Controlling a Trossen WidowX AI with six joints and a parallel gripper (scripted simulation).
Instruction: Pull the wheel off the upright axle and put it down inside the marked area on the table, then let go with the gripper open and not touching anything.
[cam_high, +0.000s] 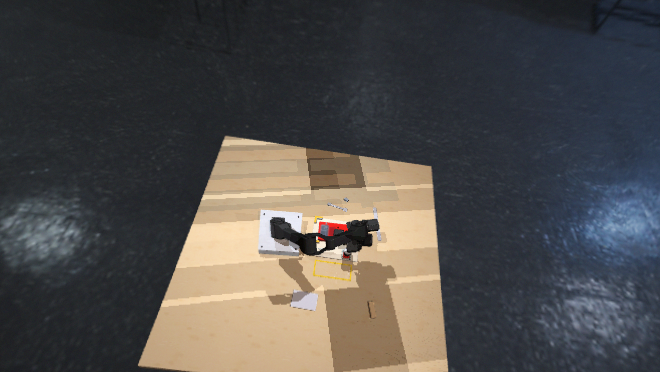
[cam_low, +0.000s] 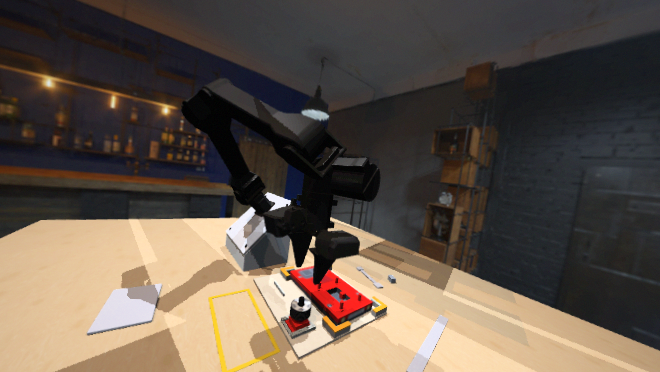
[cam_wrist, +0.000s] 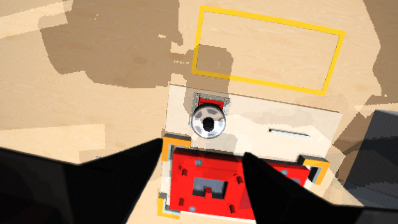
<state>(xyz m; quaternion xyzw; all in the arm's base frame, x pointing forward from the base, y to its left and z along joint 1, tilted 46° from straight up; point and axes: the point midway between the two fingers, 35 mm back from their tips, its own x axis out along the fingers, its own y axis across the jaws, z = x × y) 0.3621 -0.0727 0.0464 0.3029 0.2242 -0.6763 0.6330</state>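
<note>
Wrist view | gripper (cam_wrist: 200, 170) parted, empty, above red tray (cam_wrist: 215, 187) | wheel (cam_wrist: 208, 123) on axle

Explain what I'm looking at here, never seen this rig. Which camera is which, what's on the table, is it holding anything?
It is one black robot arm bolted to a grey base on a wooden table. Its hand has two pointed fingers.

One picture looks down from high above, one from the side at table height, and one from a camera on the wrist, looking past the fingers.

On the table lies a pale board carrying a red plate and the wheel, which sits on its upright axle. Beside the board is the yellow marked area, with nothing in it. A grey sheet lies further off.

The hand is partly open above the red plate and holds nothing.
</note>
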